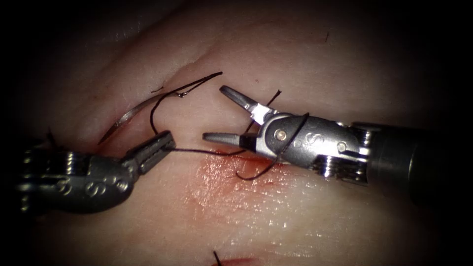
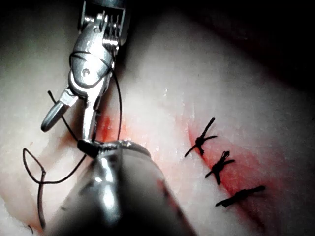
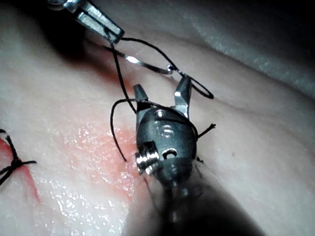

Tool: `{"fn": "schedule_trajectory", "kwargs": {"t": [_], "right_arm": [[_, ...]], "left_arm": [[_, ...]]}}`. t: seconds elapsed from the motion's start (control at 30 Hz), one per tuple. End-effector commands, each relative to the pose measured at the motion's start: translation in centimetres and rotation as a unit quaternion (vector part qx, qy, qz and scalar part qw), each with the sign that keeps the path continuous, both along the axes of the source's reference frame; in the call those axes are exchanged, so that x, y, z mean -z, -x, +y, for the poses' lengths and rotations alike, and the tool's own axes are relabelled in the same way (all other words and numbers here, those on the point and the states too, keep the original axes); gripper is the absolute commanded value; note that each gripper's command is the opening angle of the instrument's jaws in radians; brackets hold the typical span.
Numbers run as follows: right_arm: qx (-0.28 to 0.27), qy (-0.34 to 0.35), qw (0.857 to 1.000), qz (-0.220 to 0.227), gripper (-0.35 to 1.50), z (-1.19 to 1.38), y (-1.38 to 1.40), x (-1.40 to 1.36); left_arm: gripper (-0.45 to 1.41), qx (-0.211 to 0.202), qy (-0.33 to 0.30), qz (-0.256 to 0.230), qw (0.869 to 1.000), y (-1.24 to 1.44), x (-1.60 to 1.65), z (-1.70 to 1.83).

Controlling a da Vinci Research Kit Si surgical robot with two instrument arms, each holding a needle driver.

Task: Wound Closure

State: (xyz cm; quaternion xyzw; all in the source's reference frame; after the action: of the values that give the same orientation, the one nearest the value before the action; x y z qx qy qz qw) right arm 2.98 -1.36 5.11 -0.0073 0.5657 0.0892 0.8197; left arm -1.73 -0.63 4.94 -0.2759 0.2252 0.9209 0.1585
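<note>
Left claw grips thread — needle lies loose beside it; right claw wide.

Right tool wide open with thread draped over it

The right tool has its jaws spread apart with nothing between them, and the thread runs across its body just behind the jaws, looping down over the tissue. Out past its tips the needle lies flat on the tissue, free of both tools. Further out, the left tool is clamped on the thread. Red fluid beside the right tool's wrist.
</note>
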Motion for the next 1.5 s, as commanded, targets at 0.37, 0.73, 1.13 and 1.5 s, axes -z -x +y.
{"fn": "schedule_trajectory", "kwargs": {"t": [0.37,0.73,1.13,1.5], "right_arm": [[0.077,-0.025,0.996,0.048,0.61,-0.18,-0.22,-0.12],[0.135,-0.053,0.982,0.121,0.15,-0.26,-0.33,-0.19],[0.118,-0.104,0.954,0.254,0.05,-0.24,-0.30,-0.09],[0.046,-0.115,0.934,0.335,0.04,-0.08,-0.13,0.06]], "left_arm": [[-0.45,-0.021,0.012,0.009,1.000,0.20,-0.11,0.53],[-0.45,-0.074,-0.007,0.010,0.997,0.40,-0.60,0.68],[-0.45,-0.121,-0.026,0.016,0.992,0.37,-1.20,0.59],[-0.45,-0.131,-0.034,0.011,0.991,0.32,-1.49,0.27]]}}
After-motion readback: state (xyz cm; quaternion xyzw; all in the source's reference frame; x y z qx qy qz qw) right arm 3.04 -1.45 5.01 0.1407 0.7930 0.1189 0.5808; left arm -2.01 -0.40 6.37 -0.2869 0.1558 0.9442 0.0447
